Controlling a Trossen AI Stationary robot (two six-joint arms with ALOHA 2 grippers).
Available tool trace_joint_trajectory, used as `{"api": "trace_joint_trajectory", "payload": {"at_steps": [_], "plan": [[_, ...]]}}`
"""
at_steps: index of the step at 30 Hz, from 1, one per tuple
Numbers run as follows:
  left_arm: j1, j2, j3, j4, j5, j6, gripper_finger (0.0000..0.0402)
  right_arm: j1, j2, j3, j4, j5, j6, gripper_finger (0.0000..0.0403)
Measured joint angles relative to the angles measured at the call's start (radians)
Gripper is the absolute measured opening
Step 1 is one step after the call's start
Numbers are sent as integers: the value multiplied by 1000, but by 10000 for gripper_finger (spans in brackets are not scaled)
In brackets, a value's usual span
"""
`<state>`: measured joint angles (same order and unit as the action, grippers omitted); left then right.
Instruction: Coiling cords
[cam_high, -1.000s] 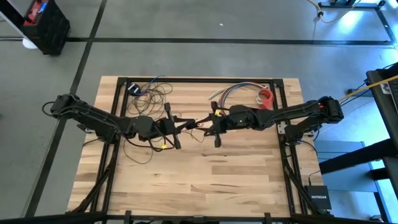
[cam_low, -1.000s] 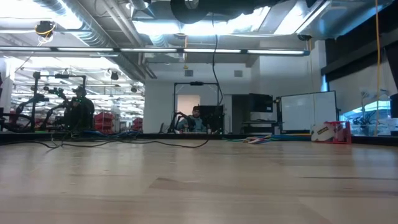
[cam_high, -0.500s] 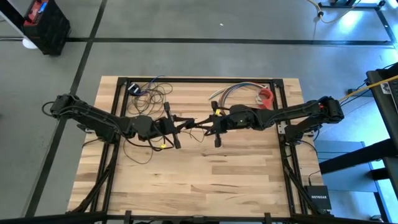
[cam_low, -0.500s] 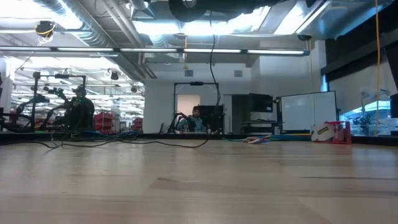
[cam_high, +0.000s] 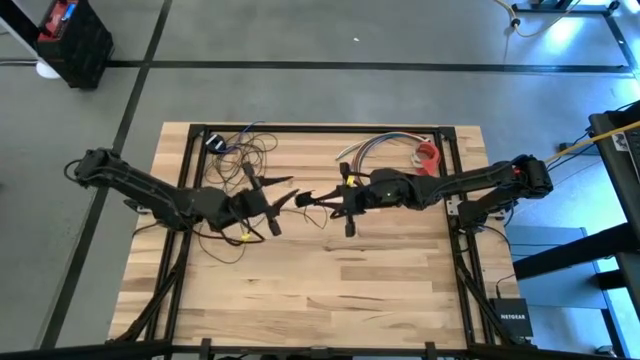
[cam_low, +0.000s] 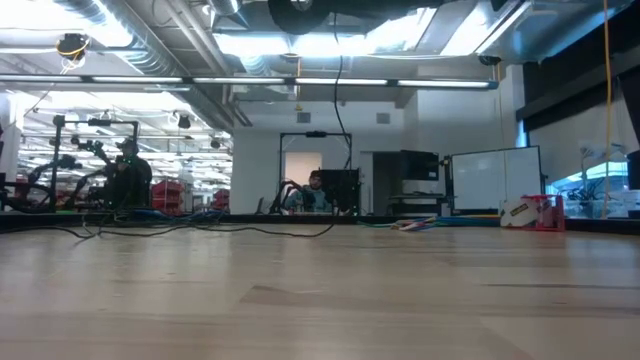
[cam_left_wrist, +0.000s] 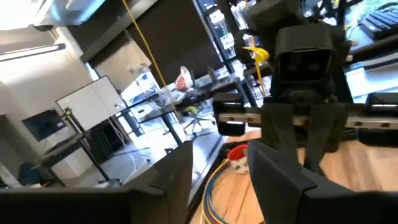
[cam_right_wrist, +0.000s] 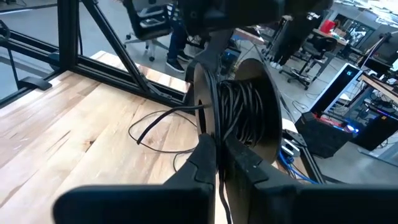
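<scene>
A robotics lab or workshop: exposed silver ceiling ducts (cam_low: 120, 25) above a pale wooden surface (cam_low: 320, 300), a white whiteboard (cam_low: 495, 180) beside it, black rolling office chairs (cam_right_wrist: 146, 25) and black metal framing (cam_high: 320, 130) around the surface.

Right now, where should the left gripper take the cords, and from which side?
Probably the span of the cords held off the wood just beside the right gripper, whose jaws are shut on it. Bring the left gripper, jaws open, in from its own side, across the strand. Loops lying flat on the table give jaws little to get under.
</scene>
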<state>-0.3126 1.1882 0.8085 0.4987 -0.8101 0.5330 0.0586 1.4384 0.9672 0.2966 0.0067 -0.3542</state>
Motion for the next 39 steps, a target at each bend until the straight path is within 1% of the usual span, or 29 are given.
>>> {"api": "trace_joint_trajectory", "payload": {"at_steps": [2, 5, 7, 11, 13, 14, 16, 18, 21, 24, 27, 32, 33, 36, 37, 39], "plan": [[-21, -19, 0, -41, -18, -1, 150, 0, 0, 0, 9, 0, 0, 16], [-53, -45, 0, -185, -39, -47, 152, 0, 0, 0, 30, 4, 0, 16], [-67, -57, 0, -297, -58, -138, 149, 0, 0, 0, 48, 22, 0, 16], [-77, -50, 0, -535, -65, -371, 141, 0, 0, 0, 90, 37, 0, 16], [-78, -31, -4, -589, -65, -473, 137, 0, 0, 0, 124, 45, 0, 16], [-78, -17, -17, -581, -65, -503, 136, 0, 0, 0, 146, 54, 0, 16], [-78, 17, -55, -512, -61, -521, 133, 0, -1, 0, 188, 70, 0, 16], [-71, 57, -97, -388, -59, -506, 132, 0, -1, 0, 223, 72, -2, 16], [-44, 126, -143, -162, -52, -455, 131, 0, -1, 0, 259, 72, -16, 16], [-2, 187, -155, -3, 9, -403, 131, 0, -1, 0, 267, 72, -20, 16], [44, 232, -155, 112, 87, -395, 131, 0, -1, 0, 260, 72, -20, 16], [122, 280, -155, 194, 96, -412, 131, 0, -1, 0, 249, 72, -20, 16], [134, 286, -155, 204, 112, -423, 131, 0, -1, 0, 248, 72, -20, 16], [156, 295, -155, 196, 249, -440, 131, 0, -1, 0, 245, 72, -20, 17], [158, 295, -155, 188, 280, -444, 131, 0, -1, 0, 242, 72, -21, 17], [159, 295, -155, 177, 296, -451, 131, 0, -1, 0, 241, 72, -21, 17]]}}
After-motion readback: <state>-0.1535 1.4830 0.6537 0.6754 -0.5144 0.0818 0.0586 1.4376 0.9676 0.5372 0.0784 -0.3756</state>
